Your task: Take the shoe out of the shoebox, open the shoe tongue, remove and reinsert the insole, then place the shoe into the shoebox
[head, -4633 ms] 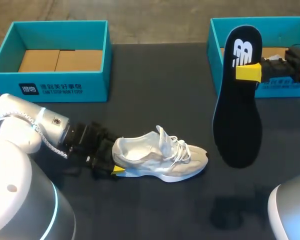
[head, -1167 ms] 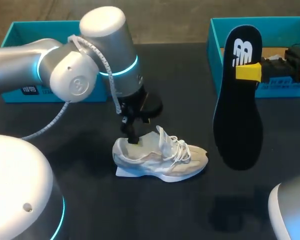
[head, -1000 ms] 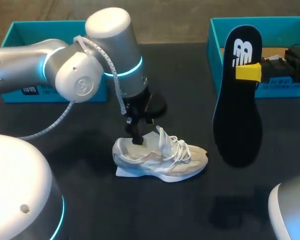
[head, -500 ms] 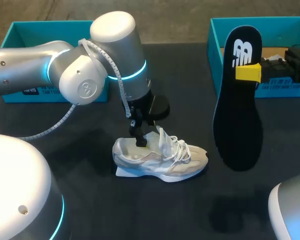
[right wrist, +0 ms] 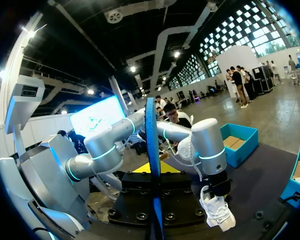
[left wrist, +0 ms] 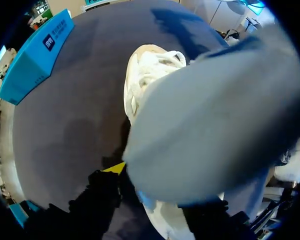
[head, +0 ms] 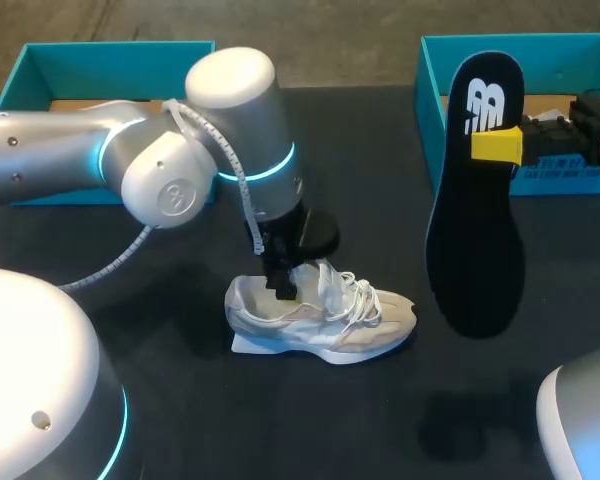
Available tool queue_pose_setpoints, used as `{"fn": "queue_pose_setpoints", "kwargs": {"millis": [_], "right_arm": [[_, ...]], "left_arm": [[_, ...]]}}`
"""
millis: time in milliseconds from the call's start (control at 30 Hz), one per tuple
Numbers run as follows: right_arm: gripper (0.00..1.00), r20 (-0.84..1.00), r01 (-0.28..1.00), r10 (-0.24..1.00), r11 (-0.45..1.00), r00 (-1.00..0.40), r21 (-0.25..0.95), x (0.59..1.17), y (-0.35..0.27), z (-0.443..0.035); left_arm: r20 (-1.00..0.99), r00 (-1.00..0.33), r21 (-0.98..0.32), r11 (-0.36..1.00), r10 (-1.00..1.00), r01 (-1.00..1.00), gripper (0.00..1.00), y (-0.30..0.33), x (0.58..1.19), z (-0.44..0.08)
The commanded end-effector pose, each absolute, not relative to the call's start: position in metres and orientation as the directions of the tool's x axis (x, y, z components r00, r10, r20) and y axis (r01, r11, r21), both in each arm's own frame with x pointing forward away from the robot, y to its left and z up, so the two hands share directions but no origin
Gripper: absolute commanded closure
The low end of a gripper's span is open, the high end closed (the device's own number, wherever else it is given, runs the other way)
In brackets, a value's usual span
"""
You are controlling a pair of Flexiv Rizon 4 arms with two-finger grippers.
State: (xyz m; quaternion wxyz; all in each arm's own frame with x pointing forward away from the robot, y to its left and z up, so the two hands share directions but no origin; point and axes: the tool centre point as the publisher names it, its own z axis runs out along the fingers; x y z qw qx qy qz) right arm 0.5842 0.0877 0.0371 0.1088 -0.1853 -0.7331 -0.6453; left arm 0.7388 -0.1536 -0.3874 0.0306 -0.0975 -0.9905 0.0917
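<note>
Surface: dark matte table (head: pixel 380 420), with teal cardboard shoeboxes at 11 o'clock (head: pixel 110 47) and 1 o'clock (head: pixel 435 70), both showing brown card inside.
Shoe: white sneaker (head: pixel 330 322) just below centre, out of the box, upright on its sole, toe towards 3 o'clock. Soft pale upper, loose white laces.
Insole: black insole (head: pixel 477 230) at 3 o'clock, hanging heel-up and clear of the table. Thin, flat and flexible-looking, with a white logo.
Right gripper (head: pixel 497 146): yellow tips pinch the insole near its heel. My right wrist view shows it edge-on between them.
Left gripper (head: pixel 283 287): lowered into the shoe's mouth by the tongue. I cannot tell whether it grips anything.
Step in hand: I judge the insole removed, reinsertion pending.
Next move: likely feeding the insole in toe-first while the tongue is held back. The foam may buckle at the collar.
</note>
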Motion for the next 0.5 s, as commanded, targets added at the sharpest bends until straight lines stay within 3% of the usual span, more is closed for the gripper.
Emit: {"fn": "queue_pose_setpoints", "kwargs": {"millis": [33, 500], "right_arm": [[1.0, 0.401, 0.415, 0.128, 0.105, -0.907, 0.904, 0.589, 0.09, 0.039], [1.0, 0.401, 0.415, 0.128, 0.105, -0.907, 0.904, 0.589, 0.09, 0.039]], "left_arm": [[0.039, -0.98, -0.192, 0.964, 0.194, 0.183, 1.0, -0.15, 0.739, -0.389], [0.033, -0.958, -0.238, 0.933, 0.284, 0.268, 1.0, -0.149, 0.744, -0.374]]}}
